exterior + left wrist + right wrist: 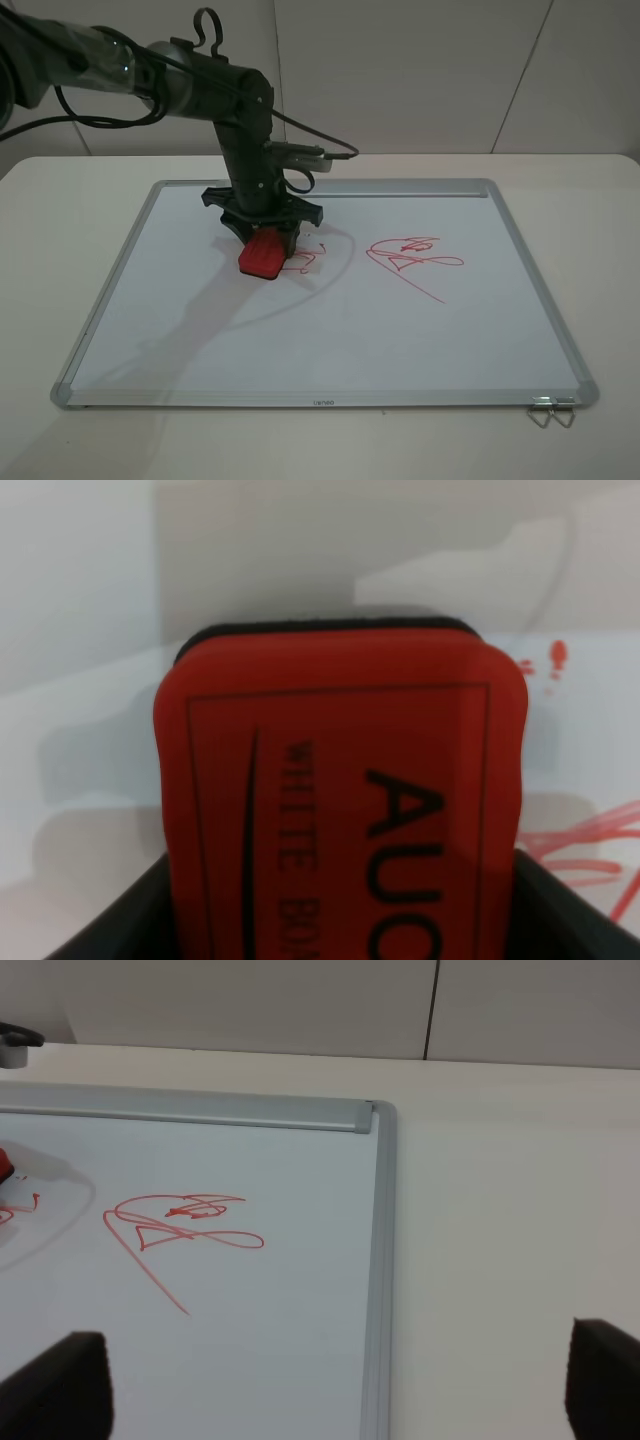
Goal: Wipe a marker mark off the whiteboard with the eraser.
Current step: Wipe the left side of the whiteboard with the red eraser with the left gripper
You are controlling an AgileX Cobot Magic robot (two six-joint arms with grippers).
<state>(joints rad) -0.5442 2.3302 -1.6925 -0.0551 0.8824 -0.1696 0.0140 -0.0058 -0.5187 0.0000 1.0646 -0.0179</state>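
The exterior high camera looked down from the front onto the whole whiteboard (200, 340), with the logo edge at the bottom of the frame and the wall (420, 70) at the top. The left wrist camera sat very close to the eraser (340, 810), which filled most of its view, with board surface beyond. The right wrist camera stood farther off, facing the board's far right corner and the table (500, 1210). It shared the wider red scribble (413, 258) with the exterior view.

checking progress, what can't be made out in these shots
Exterior high: the eraser in the left pincer covers part of the marker mark; how much remains is unclear.
Left wrist: lettering on the eraser is cut off by the picture edge.
Exterior high: the logo on the whiteboard frame is too small to read.
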